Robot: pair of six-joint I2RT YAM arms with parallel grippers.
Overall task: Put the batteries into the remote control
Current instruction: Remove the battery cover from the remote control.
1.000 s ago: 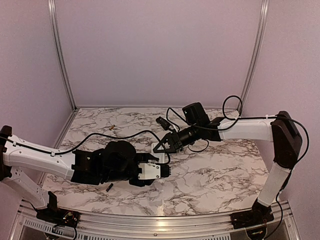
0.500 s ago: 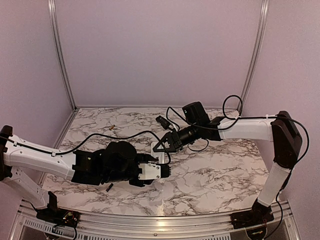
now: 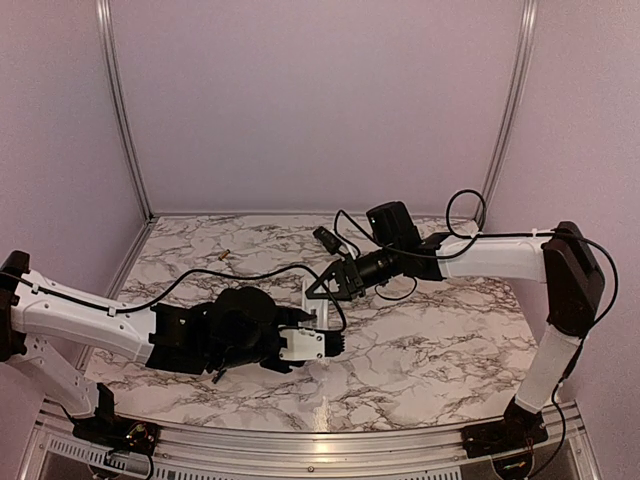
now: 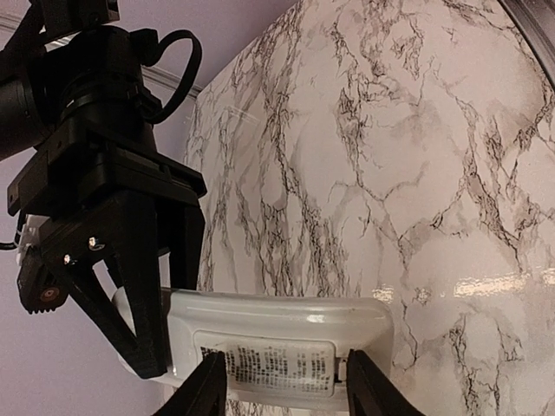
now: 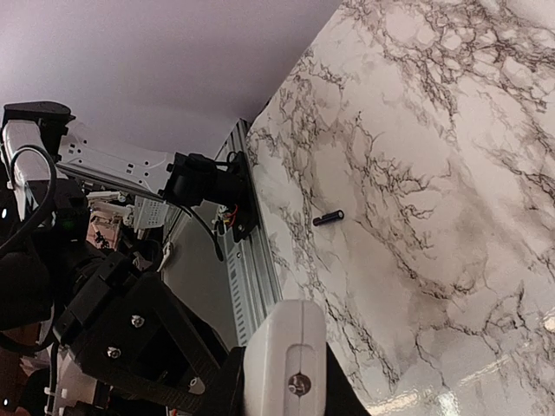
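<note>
Remote control [image 4: 286,334] held off the counter [image 3: 450,340] between both arms: left fingers [image 4: 204,394] are spaced along its length near the printed label, right fingers [image 4: 130,295] clamp one end. Probably a two-handed brace to steady or re-grip the body so the battery slot can be got at. Neither battery is loaded: blackish battery [image 5: 329,217] lies on the counter by the left arm, golden-tan battery [image 3: 222,257] well apart, toward the back.

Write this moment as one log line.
left pincer, right pincer: shut on remote control | black battery, gold battery: on table
</note>
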